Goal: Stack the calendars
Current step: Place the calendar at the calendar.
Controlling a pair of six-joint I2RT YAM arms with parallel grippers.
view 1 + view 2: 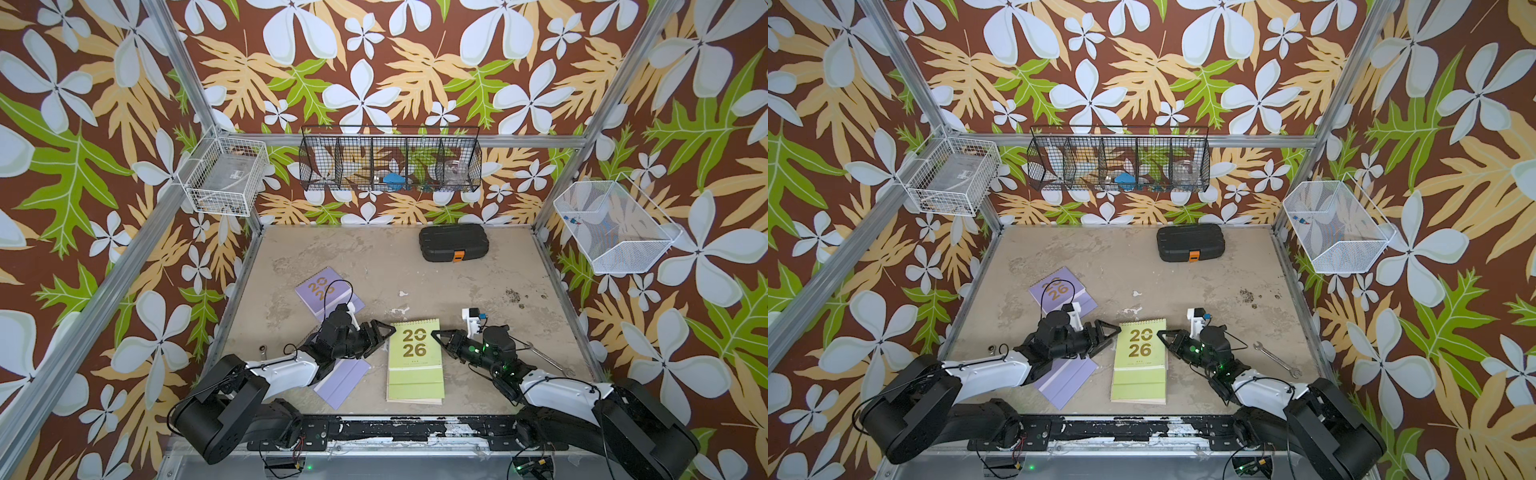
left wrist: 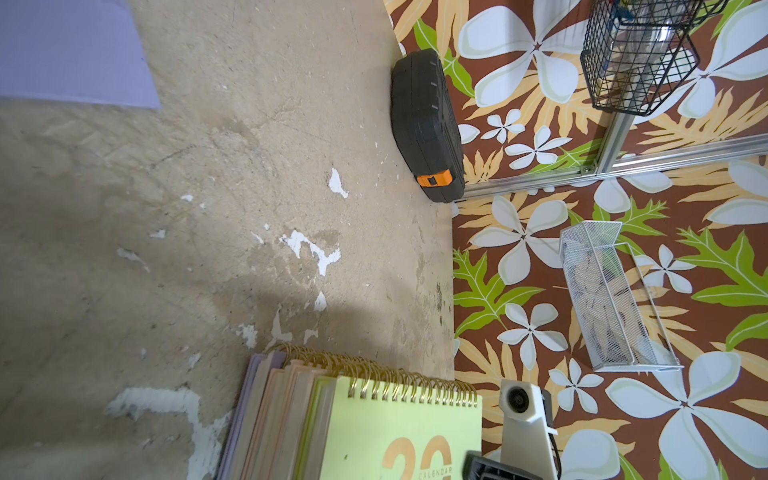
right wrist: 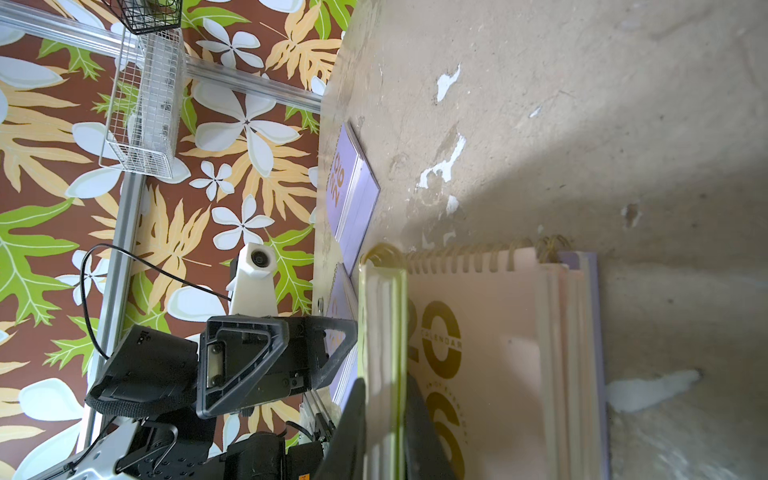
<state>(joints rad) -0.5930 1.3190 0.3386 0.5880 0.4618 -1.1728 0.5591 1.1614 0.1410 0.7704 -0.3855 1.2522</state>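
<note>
While right hand [image 1: 436, 334] pinches the green calendar [image 1: 415, 370], left hand [image 1: 385, 338] gapes beside it; wrench [image 1: 548, 359] and case [image 1: 454, 243] sit apart.

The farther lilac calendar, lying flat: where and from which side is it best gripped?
Probably the long edge toward the table centre. The lilac calendar lies flat, spiral at its far end, so the open left end effector should pinch that thin edge sideways.

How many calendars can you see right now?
6. Loose: one lilac calendar at back left, a second lilac calendar partly under the left arm. Stacked centrally: lime green calendar on top, two pink calendars and a bottom lilac calendar beneath; layers there are hard to separate.
</note>
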